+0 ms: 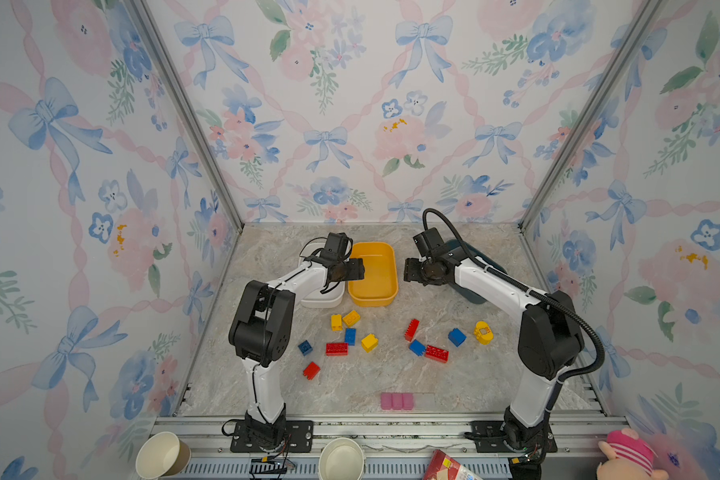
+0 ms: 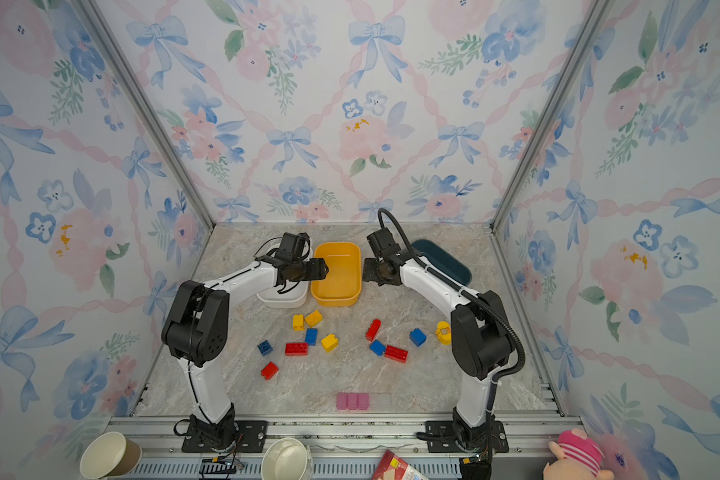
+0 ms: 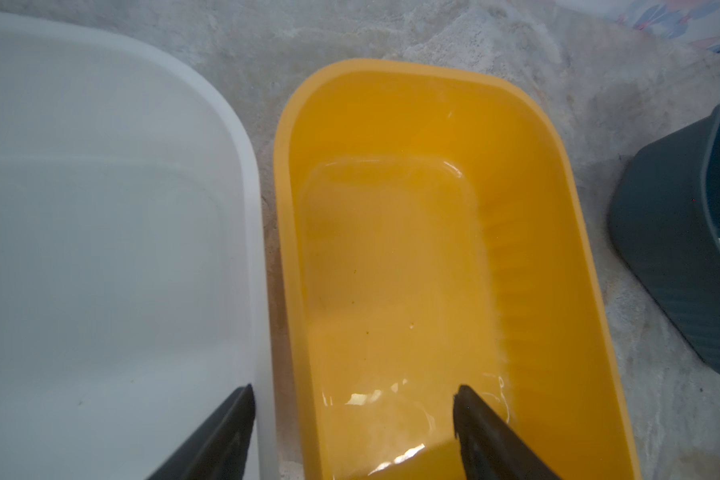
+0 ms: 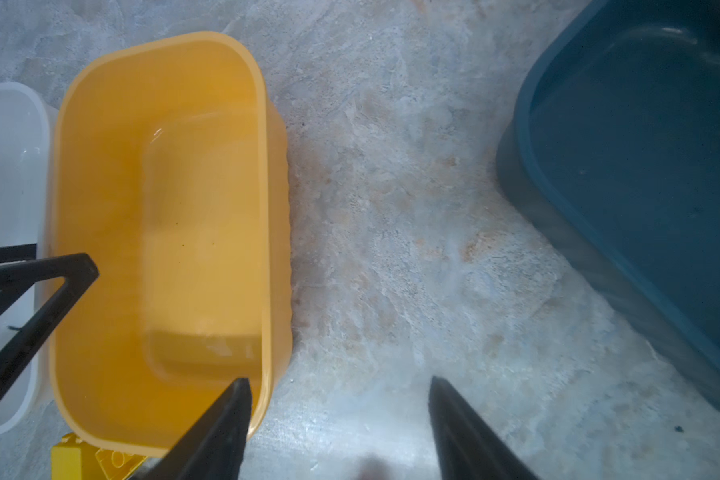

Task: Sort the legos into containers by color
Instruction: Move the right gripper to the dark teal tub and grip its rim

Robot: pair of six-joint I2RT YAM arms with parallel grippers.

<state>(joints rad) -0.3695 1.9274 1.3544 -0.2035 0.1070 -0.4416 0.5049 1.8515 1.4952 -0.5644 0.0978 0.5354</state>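
desk [image 1: 350, 382] carries all | white tub [image 1: 325, 298], yellow tub [image 1: 375, 299], teal tub [image 2: 441, 259] at back, look empty | left jaws apart, empty, over yellow tub | right jaws apart, empty, over bare desk between yellow and teal | legos [image 1: 368, 342] loose in front of tubs; likely light, rigid, slick (pinch flat sides, long ones across the width)

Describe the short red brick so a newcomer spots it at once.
Start at the yellow tub at the back of the marble table; loose bricks lie in front of it. In the left cluster, the short red brick lies nearest the front edge, apart from the rest. The other reds are long.
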